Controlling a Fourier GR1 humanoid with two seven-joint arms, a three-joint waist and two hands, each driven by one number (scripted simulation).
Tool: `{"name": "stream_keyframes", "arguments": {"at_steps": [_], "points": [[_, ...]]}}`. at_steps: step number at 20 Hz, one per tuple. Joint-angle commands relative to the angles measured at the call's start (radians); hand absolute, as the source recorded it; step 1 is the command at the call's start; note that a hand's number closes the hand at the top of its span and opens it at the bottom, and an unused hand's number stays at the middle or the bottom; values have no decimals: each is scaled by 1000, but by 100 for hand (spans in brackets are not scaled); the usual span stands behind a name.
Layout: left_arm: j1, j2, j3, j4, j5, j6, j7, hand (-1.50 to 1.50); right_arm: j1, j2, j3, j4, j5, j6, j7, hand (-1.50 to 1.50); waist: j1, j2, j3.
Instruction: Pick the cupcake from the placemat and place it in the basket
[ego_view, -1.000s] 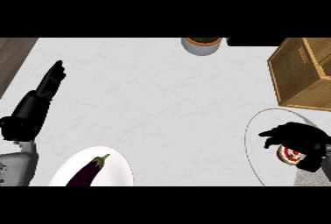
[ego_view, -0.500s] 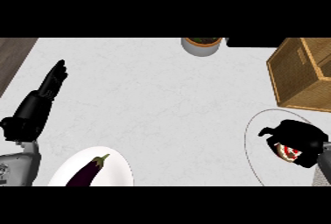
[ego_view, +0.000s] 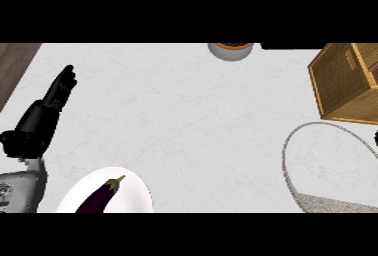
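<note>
counter layout, head view

the basket (ego_view: 345, 82) stood at the far right of the counter (ego_view: 192, 115), with the placemat (ego_view: 332, 167) just in front of it at the right edge. a potted plant sat at the far edge, left of the basket. a plate (ego_view: 111, 192) lay at the near left, an eggplant (ego_view: 97, 198) on it. the left hand (ego_view: 53, 102) rested at the left edge, behind the plate.

A tan woven basket (ego_view: 345, 82) stood at two o'clock, a purple eggplant (ego_view: 100, 197) on a white plate (ego_view: 131, 195) at seven.
</note>
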Motion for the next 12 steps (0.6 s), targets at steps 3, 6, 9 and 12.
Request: {"name": "stream_keyframes", "arguments": {"at_steps": [3,6,9,12], "points": [[8,-1,1,-9,6,-4,-8,0,-75,-153,-274,207,-133,-50,77,150,19,14,9],[3,-10,0,6,10,-3,-19,0,-145,-171,-391,269,-246,-50,44,150,23,13,9],[12,-11,-14,-2,4,-10,-20,0,-205,-181,-505,318,-370,-21,-23,150,23,3,11],[19,-8,-15,-7,-7,-3,-11,0,-251,-230,-588,381,-471,103,-107,150,26,-3,9]]}}
